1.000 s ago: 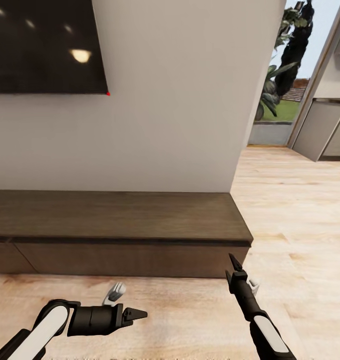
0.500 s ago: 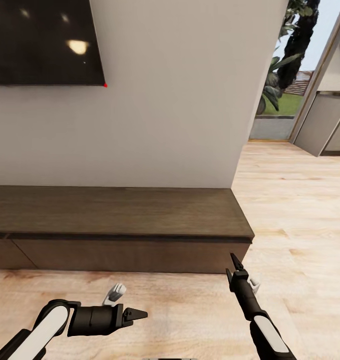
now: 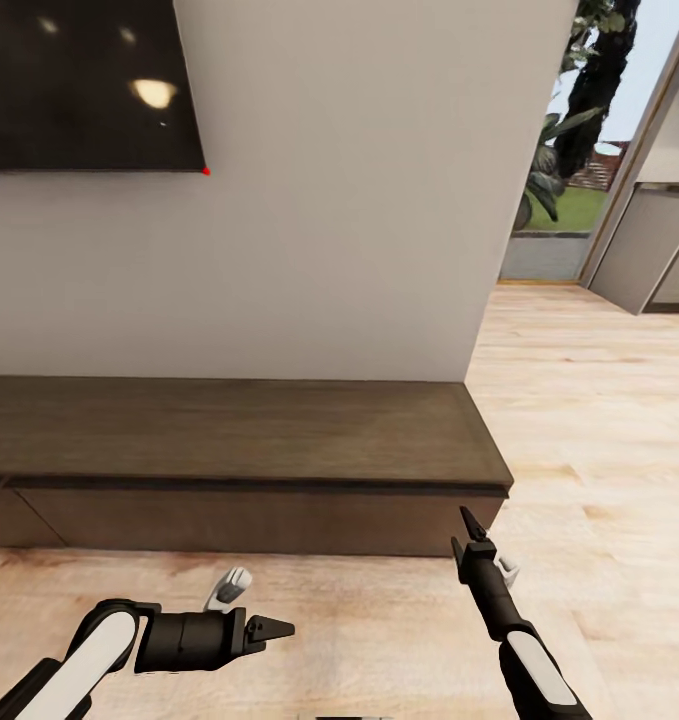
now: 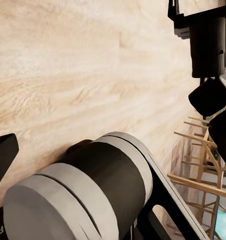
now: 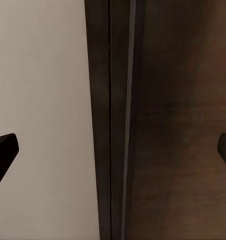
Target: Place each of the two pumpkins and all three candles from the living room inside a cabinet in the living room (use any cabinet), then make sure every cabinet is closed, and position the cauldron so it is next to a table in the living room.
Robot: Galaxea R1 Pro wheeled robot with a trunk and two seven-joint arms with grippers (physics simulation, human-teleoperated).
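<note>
View barely shifted since a second ago; cabinet [image 3: 239, 470] front looked shut, right claw [image 3: 469, 530] open and empty, left claw's [image 3: 269, 630] state unclear.

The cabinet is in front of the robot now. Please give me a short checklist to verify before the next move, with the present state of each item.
1. Cabinet in front of robot: ok.
2. Visible cabinet fronts closed: ok, flush in head view.
3. Right gripper near cabinet's right end: ok.
4. Right gripper open: ok, fingertips sit wide apart in its wrist view.
5. Left gripper state: cannot tell; it carries nothing visible.
6. Cabinet top free for placing: ok.
</note>
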